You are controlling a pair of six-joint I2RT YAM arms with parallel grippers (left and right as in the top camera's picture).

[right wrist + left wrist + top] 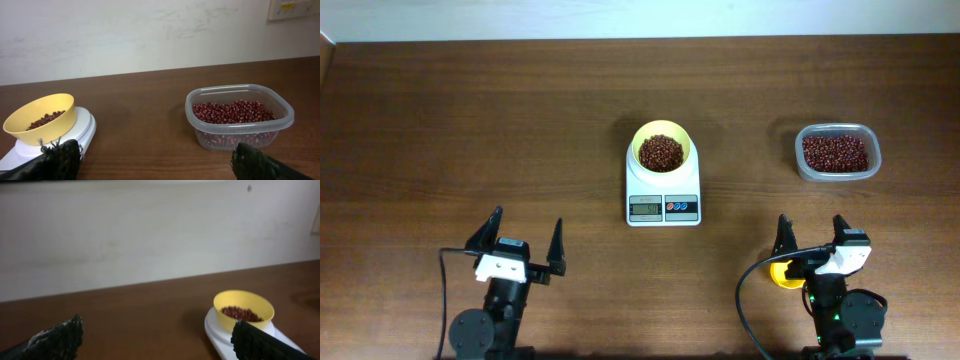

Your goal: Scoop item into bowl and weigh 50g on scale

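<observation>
The beans (661, 152) already make a fair heap in the pale yellow bowl (686, 140), covering its bottom though sitting well below the rim. The bowl stands on the platform of the white scale (663, 187) in the middle of the counter (470, 120). The right wrist view shows it from the side, with the beans low inside. So the scooping and loading part looks largely done.

The weight cannot be checked. The grey display at the front of the scale is too small to read, so I cannot tell whether it shows 50 g. If it is short or over, a small top-up or removal remains.

Well to the right of the scale, the clear tub (837, 128) holds plenty more beans, so there is stock for an adjustment.

The yellow scoop (781, 273) lies near the front edge of the counter, just beside the base of the right tool (810, 220). The fingers of that tool are spread wide and grip nothing. Whether the scoop has beans in it is hidden.

The left tool (528, 217) is at the front left, also spread wide and empty, well apart from the scale. Only the right tool looks parked, which suggests the job is at or near its end.
</observation>
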